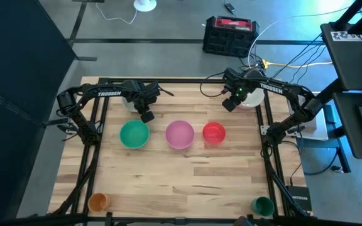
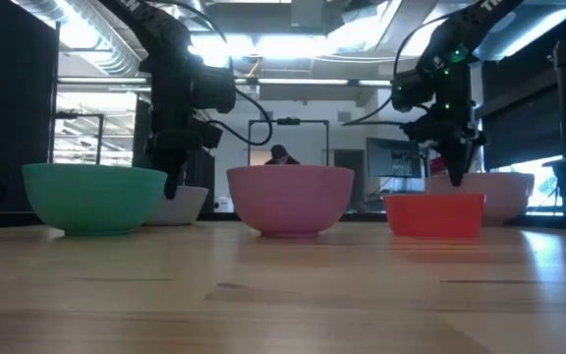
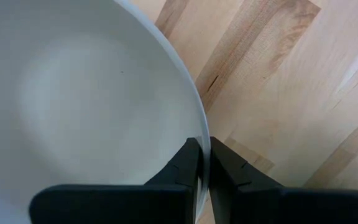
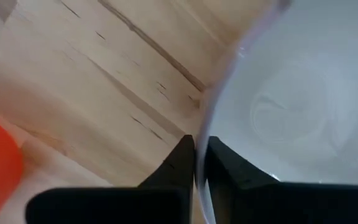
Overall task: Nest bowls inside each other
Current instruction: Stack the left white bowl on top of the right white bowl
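Both hands pinch a bowl rim, which gives thin fingers a firm hold on a wide round thing. The left hand is clamped on the white bowl at the bench's far left; the right hand is clamped on the pale grey bowl at the far right. Green bowl, pink bowl and red bowl sit in a row between, apart, in order of size, probably for easy nesting.

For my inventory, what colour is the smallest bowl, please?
Red; the small round plastic bowl shows best from above.
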### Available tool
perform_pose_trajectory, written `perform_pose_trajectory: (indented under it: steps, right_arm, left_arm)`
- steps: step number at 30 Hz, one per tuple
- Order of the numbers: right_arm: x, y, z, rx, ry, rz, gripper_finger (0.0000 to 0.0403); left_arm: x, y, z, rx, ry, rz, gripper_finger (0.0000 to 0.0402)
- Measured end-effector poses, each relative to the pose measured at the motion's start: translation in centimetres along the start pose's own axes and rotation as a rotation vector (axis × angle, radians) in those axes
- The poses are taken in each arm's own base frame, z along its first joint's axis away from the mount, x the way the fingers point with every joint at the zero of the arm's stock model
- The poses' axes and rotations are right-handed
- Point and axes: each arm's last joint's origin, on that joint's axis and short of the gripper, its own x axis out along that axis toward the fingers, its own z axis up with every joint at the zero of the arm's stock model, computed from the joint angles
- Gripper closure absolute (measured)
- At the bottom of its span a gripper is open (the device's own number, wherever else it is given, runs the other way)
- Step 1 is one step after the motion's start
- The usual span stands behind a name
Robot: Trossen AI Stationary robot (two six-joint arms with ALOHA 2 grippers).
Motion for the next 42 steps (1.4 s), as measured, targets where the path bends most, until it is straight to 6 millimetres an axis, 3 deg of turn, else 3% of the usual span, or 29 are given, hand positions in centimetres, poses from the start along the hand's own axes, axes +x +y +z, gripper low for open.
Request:
perform_pose_trajectory:
  steps: [13,26,42]
  right_arm:
    - [-0.1,3.1,-0.2,-0.116,-0.017,0.068,0.0401]
    - [-2.4,9.4,0.0,-0.359,-0.157,0.144,0.0402]
    - [-0.7,15.8,-1.5,-0.615,-0.123,0.224,0.0403]
  left_arm:
    - [0.0,0.0,0.0,0.003,0.0,0.0,0.04]
    - [0.0,0.0,0.0,0.003,0.0,0.0,0.04]
    - [0.0,0.0,0.0,0.002,0.0,0.0,0.04]
